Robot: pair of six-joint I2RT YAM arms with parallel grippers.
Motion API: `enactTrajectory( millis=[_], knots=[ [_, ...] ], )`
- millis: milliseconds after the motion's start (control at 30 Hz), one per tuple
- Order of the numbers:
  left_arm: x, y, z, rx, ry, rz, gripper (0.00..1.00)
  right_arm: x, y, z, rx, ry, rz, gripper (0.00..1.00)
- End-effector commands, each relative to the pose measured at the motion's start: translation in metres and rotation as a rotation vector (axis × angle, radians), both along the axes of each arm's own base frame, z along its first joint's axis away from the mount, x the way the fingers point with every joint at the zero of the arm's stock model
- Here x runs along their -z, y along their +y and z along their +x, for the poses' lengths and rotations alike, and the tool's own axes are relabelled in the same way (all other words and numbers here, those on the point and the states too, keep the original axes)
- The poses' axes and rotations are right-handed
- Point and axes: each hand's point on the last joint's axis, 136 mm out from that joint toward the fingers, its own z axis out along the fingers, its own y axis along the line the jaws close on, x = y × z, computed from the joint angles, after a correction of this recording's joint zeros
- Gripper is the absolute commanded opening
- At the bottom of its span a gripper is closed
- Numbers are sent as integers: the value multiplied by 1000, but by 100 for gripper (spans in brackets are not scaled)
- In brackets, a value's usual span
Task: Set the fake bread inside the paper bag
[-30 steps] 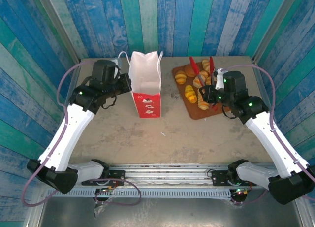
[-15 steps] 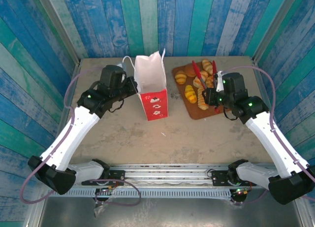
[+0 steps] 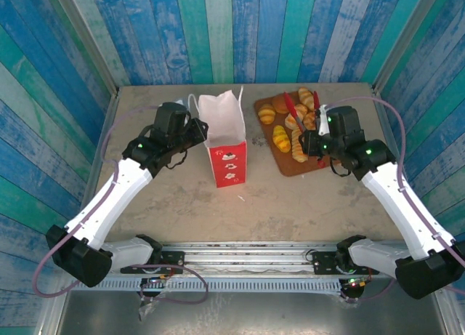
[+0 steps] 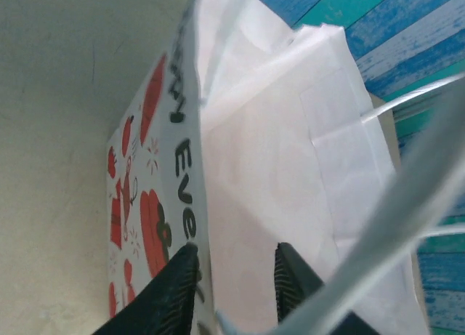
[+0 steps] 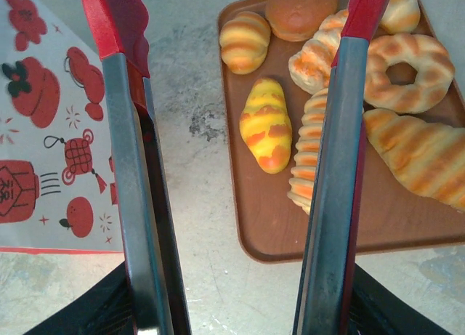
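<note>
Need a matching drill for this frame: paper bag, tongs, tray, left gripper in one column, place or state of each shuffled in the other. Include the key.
Things
1. paper bag
2. red-handled tongs
3. brown tray
4. left gripper

Place or state
A. held in the right gripper, arms apart
B. standing on the table with its mouth open, left of the tray in the top view
C. open, one finger either side of the bag's printed wall at the rim
D. flat on the table, carrying the fake bread

Pairs: 1-B, 2-A, 3-D, 4-C
</note>
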Motion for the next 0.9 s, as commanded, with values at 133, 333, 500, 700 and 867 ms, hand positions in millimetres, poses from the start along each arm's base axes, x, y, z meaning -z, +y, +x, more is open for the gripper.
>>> enactTrajectory(
  millis=[133, 333, 500, 700, 867],
  knots=[
    [-29, 17, -9, -22, -95, 53, 70, -16, -5, 3, 12, -36, -11, 55],
    [-56, 32, -22, -37, -181, 79, 96, -15, -10, -2, 17, -13, -43, 55],
    [-91, 34, -35, 26, -323, 101, 94, -12, -16, -8, 23, 25, -83, 56],
    [-122, 54, -55, -5, -487, 113, 94, -2, -23, -18, 35, 72, -113, 56],
    [-140, 73, -79, -56, -649, 72, 94, 12, -30, -29, 49, 132, -140, 56]
  ],
)
